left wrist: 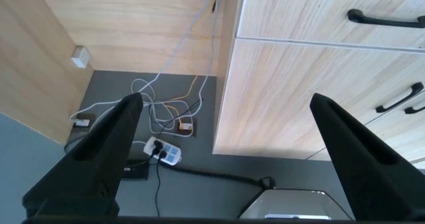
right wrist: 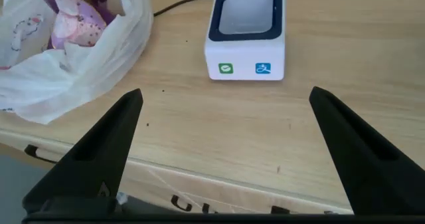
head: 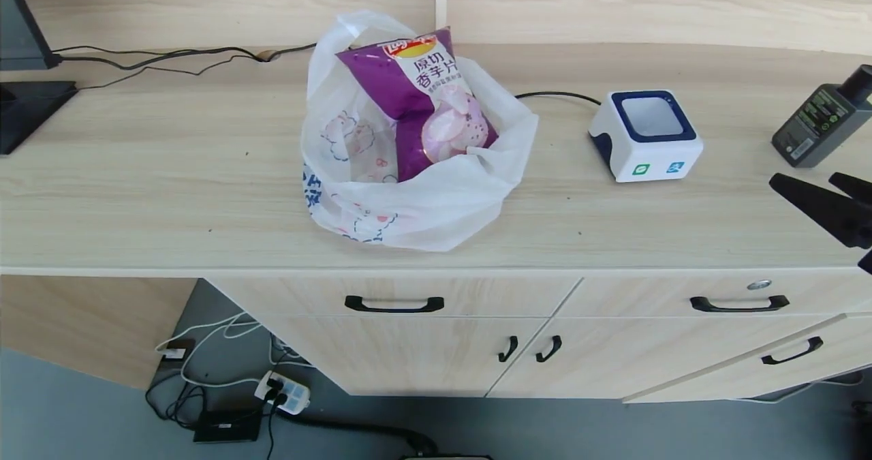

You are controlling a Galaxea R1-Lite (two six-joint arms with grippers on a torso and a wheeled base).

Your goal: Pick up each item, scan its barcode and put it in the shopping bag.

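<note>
Two grippers are in our views, both empty, with their fingers spread wide apart. Starting at the left, the left gripper [left wrist: 226,99] hangs below counter height beside the cabinet front [left wrist: 299,84]. Under it is a dark floor where a white power strip [left wrist: 164,152] lies among loose cables.

On the wooden counter [head: 170,174], at its far left, we see a black monitor base [head: 30,109], with thin black cables [head: 157,56] running along the back edge. Near the middle of the counter sits the white shopping bag [head: 409,208], its mouth open. A purple chip bag [head: 422,99] stands upright inside it, and its top rises above the bag's rim.

Right of the shopping bag, and apart from it, is the scanner [head: 646,135]. It is a white cube with a blue-framed window facing up, and its cord runs back toward the shopping bag.

Further right, at the edge of the head view, a dark bottle [head: 821,123] with a black cap rests on the counter. We cannot tell whether it lies flat or leans.

The right gripper [head: 806,180] hovers over the front part of the counter. It is right of the scanner and nearer to us than the dark bottle, touching neither. From its wrist camera the fingers frame the scanner, with the shopping bag off to one side.
</note>
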